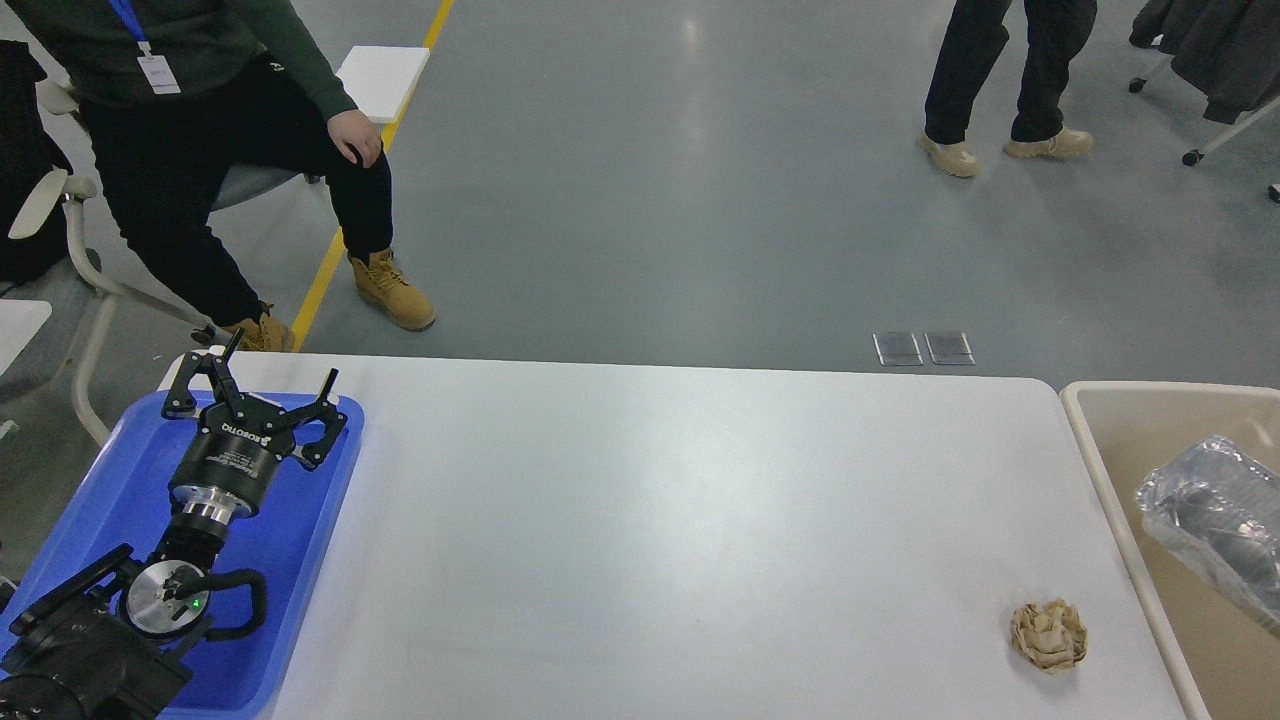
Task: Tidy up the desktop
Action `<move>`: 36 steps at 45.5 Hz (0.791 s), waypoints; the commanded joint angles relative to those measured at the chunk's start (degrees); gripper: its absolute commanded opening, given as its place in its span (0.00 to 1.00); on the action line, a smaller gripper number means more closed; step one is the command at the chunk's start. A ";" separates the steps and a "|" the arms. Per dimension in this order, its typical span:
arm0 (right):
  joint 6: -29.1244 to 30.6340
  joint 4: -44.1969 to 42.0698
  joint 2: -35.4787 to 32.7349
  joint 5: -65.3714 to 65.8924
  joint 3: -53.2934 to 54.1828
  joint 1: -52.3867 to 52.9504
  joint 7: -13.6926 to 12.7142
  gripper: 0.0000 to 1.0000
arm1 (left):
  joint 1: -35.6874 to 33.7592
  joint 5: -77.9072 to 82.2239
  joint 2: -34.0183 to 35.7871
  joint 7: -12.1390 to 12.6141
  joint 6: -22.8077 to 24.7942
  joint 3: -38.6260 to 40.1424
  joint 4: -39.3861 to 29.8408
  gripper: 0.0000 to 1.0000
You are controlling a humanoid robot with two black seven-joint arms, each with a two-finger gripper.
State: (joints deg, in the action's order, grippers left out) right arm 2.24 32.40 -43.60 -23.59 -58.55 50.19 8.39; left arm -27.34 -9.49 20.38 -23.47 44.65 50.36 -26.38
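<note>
The desktop (pixel 660 520) is a wide white tabletop with rounded corners. A crumpled brown paper ball (pixel 1048 634) lies on it near the front right corner. My left gripper (pixel 260 385) hovers over the far end of a blue tray (pixel 300 560) at the left, open and empty. At the right, a crinkled clear plastic thing (pixel 1205 505) with something dark inside hangs over a beige bin (pixel 1100 460) and reaches in from the right edge. My right gripper's fingers cannot be made out there.
A seated person (pixel 200 150) in tan boots is beyond the table's far left corner. Another person (pixel 1000 90) stands on the grey floor at the far right. A white chair (pixel 60 250) is at the left.
</note>
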 commanded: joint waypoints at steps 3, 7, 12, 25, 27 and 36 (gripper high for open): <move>-0.74 -0.32 -0.34 0.91 2.21 -2.55 -0.04 0.15 | 0.00 0.00 0.01 0.01 0.00 0.00 0.01 0.99; -0.74 -0.14 -0.34 1.00 2.21 -2.73 -0.04 0.33 | 0.00 0.00 -0.08 0.09 0.00 0.00 0.01 0.99; -0.66 0.03 -0.52 1.26 2.30 -2.11 -0.04 0.55 | 0.00 0.00 0.01 0.01 0.00 0.00 0.01 0.99; 0.22 3.37 -7.63 9.60 5.11 2.54 -0.04 0.97 | 0.00 0.00 0.01 0.09 0.00 0.00 0.01 0.99; 0.22 4.42 -8.95 11.89 5.20 4.30 -0.04 0.98 | 0.00 0.00 -0.08 0.09 0.00 0.00 -0.08 0.99; 1.10 10.48 -16.95 22.00 5.20 15.63 0.05 0.99 | 0.00 0.00 -0.08 0.09 0.00 0.00 -0.08 0.99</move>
State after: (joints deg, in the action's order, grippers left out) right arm 2.44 37.18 -52.84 -11.85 -53.95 55.56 8.37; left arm -27.33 -9.49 20.36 -23.38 44.65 50.36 -26.42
